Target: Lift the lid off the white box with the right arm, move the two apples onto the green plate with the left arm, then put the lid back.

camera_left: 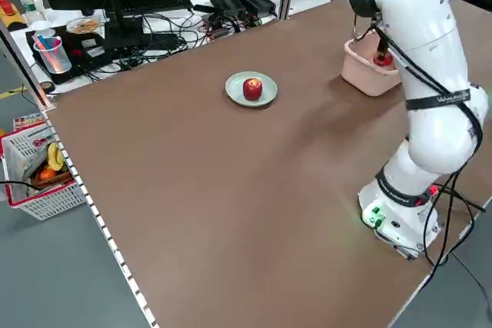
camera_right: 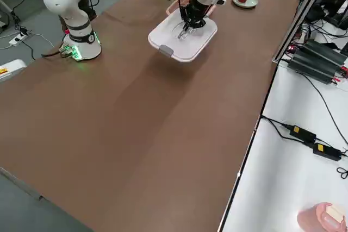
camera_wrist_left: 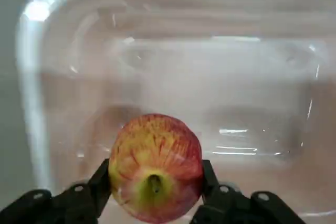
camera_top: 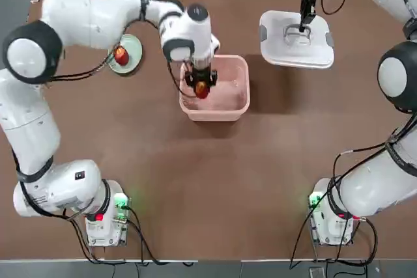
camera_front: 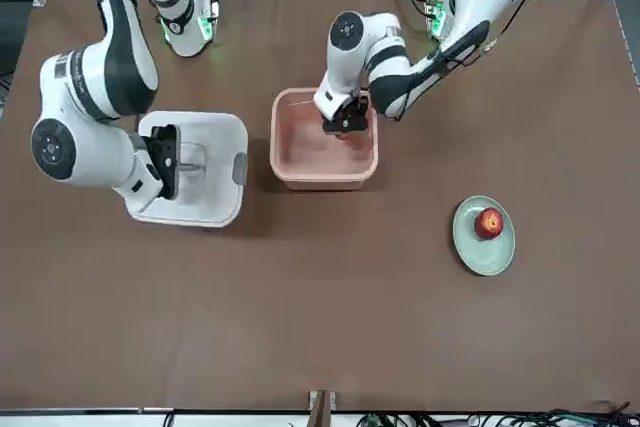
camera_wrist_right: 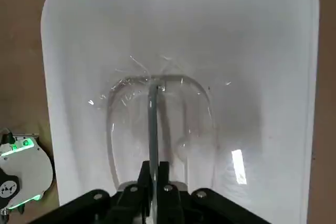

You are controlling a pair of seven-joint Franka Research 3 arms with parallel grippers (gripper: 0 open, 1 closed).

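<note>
Overhead, looking down on the brown desk (camera_top: 195, 180), the white square plastic lid (camera_top: 296, 39) with its grey side clips is held up in the air to the right of the open pinkish-white plastic box (camera_top: 216, 89), well apart from it. The right hand (camera_top: 301, 28) sits on the lid's central handle. One small red apple (camera_top: 121, 55) rests on the pale mint-green round plate (camera_top: 128, 52) to the box's left. The left hand (camera_top: 202, 87) is down inside the box, clasped around the second red-and-yellow apple (camera_top: 202, 89).

Across the desk, the front view agrees: one apple (camera_front: 488, 223) on the plate (camera_front: 484, 236), the lid (camera_front: 193, 168) off to the side, the left hand (camera_front: 345, 124) in the box (camera_front: 322, 142).

At the left wrist, the black fingers (camera_wrist_left: 92, 190) press both sides of the apple (camera_wrist_left: 155, 166); its core axis points toward the camera, with the box floor behind it.

At the right wrist, the right hand (camera_wrist_right: 153, 182) is pinched closed on the lid's handle (camera_wrist_right: 157, 98), whose long axis runs in line with the fingers' gap.

By my reckoning, the task is past halfway: lid off, one apple delivered; the second apple's transfer and the relidding remain.
</note>
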